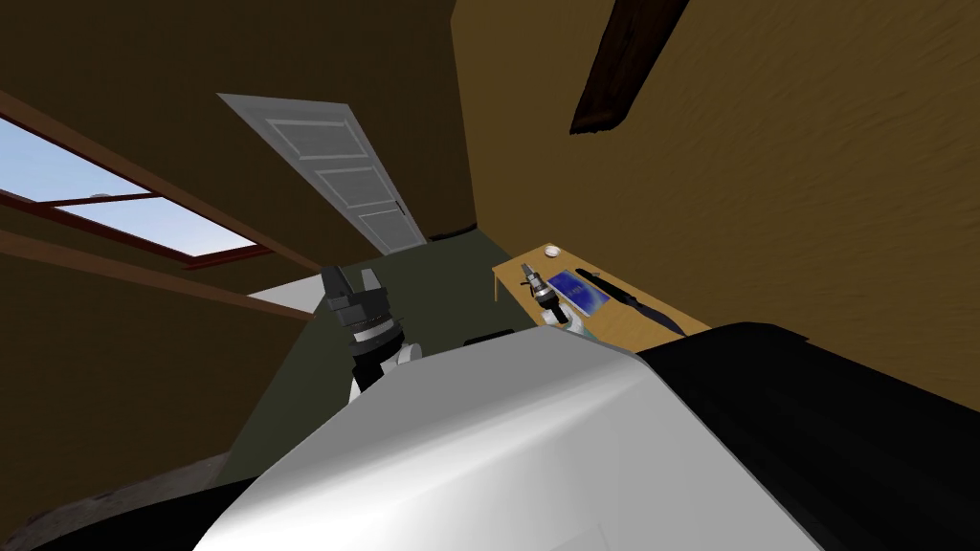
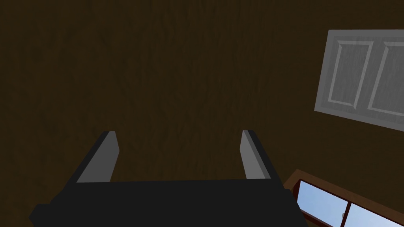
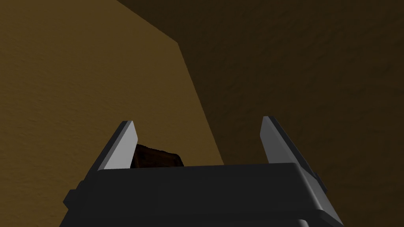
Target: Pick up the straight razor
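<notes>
Light wooden table [image 1: 627, 330] against the wall
A small white round dish [image 1: 552, 253], a flat blue slab [image 1: 579, 290] and the long black straight razor [image 1: 636, 302] lie on it.

This is a room in a home, with brown walls and a white panelled door [image 1: 335, 172]. A window [image 1: 124, 206] in a red-brown wooden frame shows blue sky. There is a dark wooden beam [image 1: 627, 62], a dark green floor [image 1: 440, 277] and a small wooden table [image 1: 622, 327] against the wall.

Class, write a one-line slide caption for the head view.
Open left gripper raised; open right gripper raised beside a wooden table bearing the dark straight razor and a flat blue item.
</notes>
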You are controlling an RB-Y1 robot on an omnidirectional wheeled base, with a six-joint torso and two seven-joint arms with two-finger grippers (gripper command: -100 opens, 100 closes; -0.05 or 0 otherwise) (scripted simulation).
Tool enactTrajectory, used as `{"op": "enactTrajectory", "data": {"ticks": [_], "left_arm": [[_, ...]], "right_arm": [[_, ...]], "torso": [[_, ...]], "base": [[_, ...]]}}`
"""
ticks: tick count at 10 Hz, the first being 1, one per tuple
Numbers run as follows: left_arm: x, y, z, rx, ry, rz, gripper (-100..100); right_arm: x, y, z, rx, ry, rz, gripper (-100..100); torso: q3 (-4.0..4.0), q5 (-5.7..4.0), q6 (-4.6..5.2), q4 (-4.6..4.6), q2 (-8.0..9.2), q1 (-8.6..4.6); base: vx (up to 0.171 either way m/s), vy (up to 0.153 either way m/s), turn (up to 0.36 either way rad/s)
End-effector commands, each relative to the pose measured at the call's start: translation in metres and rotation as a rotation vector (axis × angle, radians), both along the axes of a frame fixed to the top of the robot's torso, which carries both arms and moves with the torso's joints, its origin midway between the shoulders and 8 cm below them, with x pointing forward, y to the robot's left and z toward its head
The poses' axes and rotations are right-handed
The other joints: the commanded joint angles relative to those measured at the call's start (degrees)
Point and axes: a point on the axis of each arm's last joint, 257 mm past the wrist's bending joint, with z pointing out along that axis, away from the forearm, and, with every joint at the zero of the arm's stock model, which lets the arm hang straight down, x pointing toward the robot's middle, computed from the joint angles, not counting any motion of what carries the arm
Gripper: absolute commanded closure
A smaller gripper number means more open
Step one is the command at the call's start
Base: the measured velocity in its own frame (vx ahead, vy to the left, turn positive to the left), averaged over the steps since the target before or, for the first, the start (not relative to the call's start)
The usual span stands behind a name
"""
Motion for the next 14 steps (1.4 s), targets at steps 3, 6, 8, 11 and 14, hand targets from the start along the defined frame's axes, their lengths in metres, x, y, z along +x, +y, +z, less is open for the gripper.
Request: {"op": "enactTrajectory", "data": {"ticks": [3, 6, 8, 11, 14], "left_arm": [[0.000, 0.000, 0.000, 0.000, 0.000, 0.000, 0], [0.000, 0.000, 0.000, 0.000, 0.000, 0.000, 0], [0.000, 0.000, 0.000, 0.000, 0.000, 0.000, 0], [0.000, 0.000, 0.000, 0.000, 0.000, 0.000, 0], [0.000, 0.000, 0.000, 0.000, 0.000, 0.000, 0]], "right_arm": [[0.008, -0.007, -0.037, -0.120, 0.057, -0.010, -100], [0.011, -0.015, -0.063, -0.177, 0.104, -0.019, -100], [0.013, -0.020, -0.080, -0.235, 0.132, -0.022, -100], [0.015, -0.026, -0.098, -0.293, 0.162, -0.024, -100], [0.018, -0.040, -0.130, -0.409, 0.216, -0.025, -100]], "torso": [[0.00, 0.00, 0.00, 0.00, -0.01, 0.01], [0.00, 0.01, 0.00, 0.00, -0.01, 0.02], [0.00, 0.01, 0.00, 0.00, 0.00, 0.02], [0.01, 0.00, 0.00, 0.00, 0.01, 0.01], [-0.02, 0.00, 0.00, 0.00, -0.04, -0.01]], "base": [[0.019, 0.007, -0.009], [0.016, 0.008, -0.006], [0.015, 0.008, -0.009], [0.013, 0.003, -0.006], [0.023, -0.001, -0.015]]}}
